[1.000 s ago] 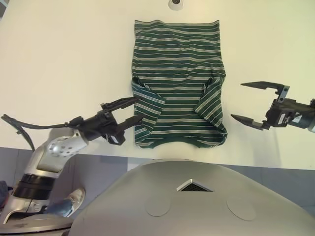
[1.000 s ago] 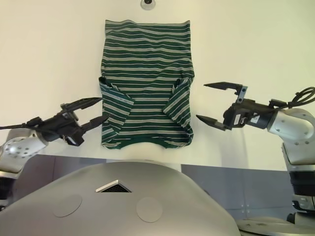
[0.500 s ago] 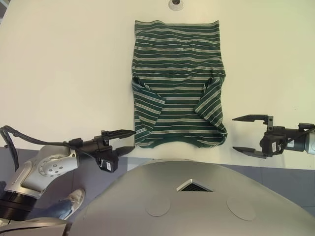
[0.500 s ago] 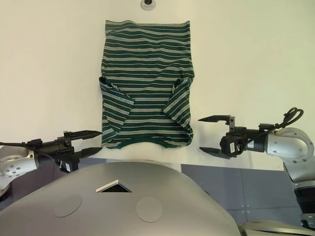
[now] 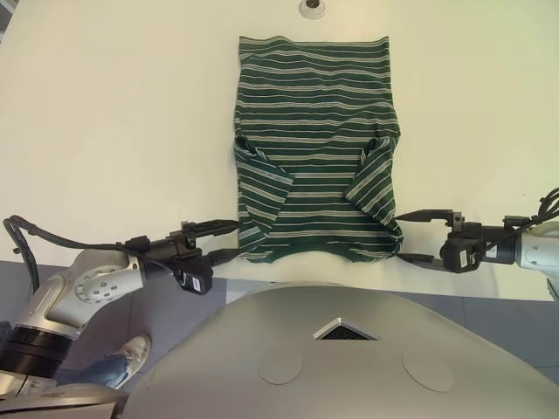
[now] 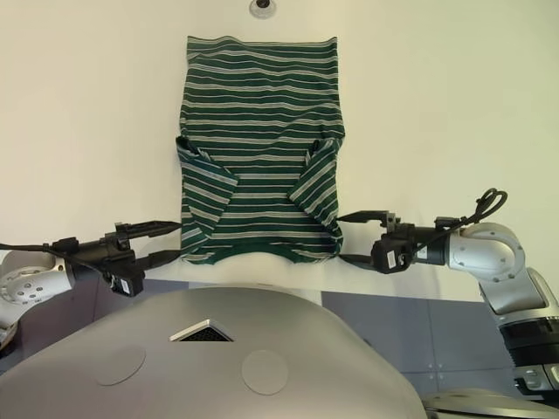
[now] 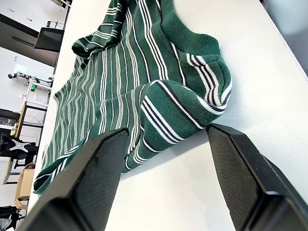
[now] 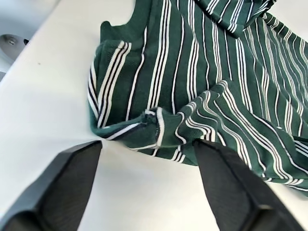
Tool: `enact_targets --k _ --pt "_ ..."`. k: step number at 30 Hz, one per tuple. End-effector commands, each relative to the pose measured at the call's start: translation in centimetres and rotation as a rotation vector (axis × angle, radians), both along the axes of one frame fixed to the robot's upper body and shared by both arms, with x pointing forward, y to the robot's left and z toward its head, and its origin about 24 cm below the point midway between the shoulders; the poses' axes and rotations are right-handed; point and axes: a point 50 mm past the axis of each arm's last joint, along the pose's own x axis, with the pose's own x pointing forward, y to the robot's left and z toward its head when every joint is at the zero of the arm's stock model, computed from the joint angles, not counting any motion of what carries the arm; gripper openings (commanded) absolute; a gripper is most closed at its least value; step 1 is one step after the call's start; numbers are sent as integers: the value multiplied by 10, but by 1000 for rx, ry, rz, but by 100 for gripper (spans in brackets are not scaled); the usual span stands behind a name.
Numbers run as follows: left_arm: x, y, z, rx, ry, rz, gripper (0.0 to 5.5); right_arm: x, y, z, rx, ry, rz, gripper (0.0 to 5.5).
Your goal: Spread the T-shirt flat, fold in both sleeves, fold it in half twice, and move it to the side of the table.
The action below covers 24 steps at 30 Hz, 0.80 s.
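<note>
The T-shirt (image 5: 314,131) lies mid-frame on the counter (image 5: 113,131), sleeves already folded in. The left pincer (image 5: 238,238) and right pincer (image 5: 402,236), both spread wide and holding nothing, flank its lower corners, apparently lined up to grip them for the first half-fold.

Flat on the pale desk (image 5: 113,113), between the two pairs of fingers and stretching away beyond their tips: a green, white-striped T-shirt (image 5: 314,131) with both sleeves folded in over its front. At its near left corner, the left fingers (image 5: 214,226), spread apart, tips right at the cloth's edge; touching or not, cannot tell. At the near right corner, the right fingers (image 5: 428,214), likewise parted, tips just beside the cloth.
</note>
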Motion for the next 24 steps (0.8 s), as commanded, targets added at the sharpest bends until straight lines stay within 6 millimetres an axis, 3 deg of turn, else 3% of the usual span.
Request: enact_targets --k 1,15,24 --pt "-4 2 -10 66 46 -11 300 4 0 -1 -11 -13 -8 298" --pt "-1 -3 -14 28 38 -9 300 3 15 3 82 -18 17 8" --pt "-2 -7 -12 1 40 -26 285 6 15 5 95 -31 4 0"
